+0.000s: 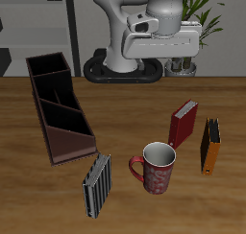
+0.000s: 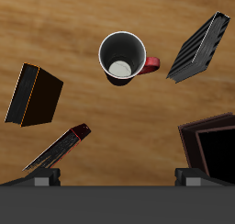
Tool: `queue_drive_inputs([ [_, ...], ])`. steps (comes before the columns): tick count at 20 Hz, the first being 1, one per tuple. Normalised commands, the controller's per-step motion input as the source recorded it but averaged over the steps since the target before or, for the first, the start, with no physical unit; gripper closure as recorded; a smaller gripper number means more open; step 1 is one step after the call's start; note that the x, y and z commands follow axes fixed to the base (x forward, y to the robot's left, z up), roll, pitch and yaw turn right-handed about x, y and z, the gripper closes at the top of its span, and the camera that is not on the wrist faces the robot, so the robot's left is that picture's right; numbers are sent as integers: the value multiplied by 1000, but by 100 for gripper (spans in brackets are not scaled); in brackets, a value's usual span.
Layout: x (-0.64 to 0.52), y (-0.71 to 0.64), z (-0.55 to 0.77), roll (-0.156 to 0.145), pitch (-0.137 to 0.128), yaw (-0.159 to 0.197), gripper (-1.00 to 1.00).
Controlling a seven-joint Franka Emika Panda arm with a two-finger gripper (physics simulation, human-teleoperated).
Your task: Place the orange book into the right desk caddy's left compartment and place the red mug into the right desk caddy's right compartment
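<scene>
The orange book (image 1: 210, 145) stands on edge near the dark red book; in the wrist view (image 2: 35, 96) it shows a dark spine with orange edges. The red mug (image 1: 156, 168) stands upright in the middle of the table, its pale inside up; the wrist view (image 2: 122, 58) looks down into it. The right desk caddy (image 1: 58, 108) lies with its sloped front compartment (image 1: 69, 142) toward the table's front edge and its tall back compartment (image 1: 46, 65) at the back; both are empty. My gripper (image 1: 154, 35) hangs high above the table, open and empty, its fingertips (image 2: 41, 177) wide apart.
A dark red book (image 1: 184, 123) stands behind the mug, close to the orange book, and also shows in the wrist view (image 2: 60, 147). A grey-and-black striped book (image 1: 96, 185) stands near the front edge, between caddy and mug. The robot's base (image 1: 125, 65) is at the back.
</scene>
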Motion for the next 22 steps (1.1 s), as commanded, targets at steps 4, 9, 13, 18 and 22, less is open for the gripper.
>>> queue_drive_inputs([
  [4, 70, 404, 14, 25, -48, 30, -100],
  [9, 112, 533, -89, 22, 3, 5, -100],
  [13, 119, 380, -96, 15, 1, 5, -100],
  [18, 157, 375, -134, 16, -3, 6, -100],
  [22, 140, 221, -161, 1, 6, 4, -100],
])
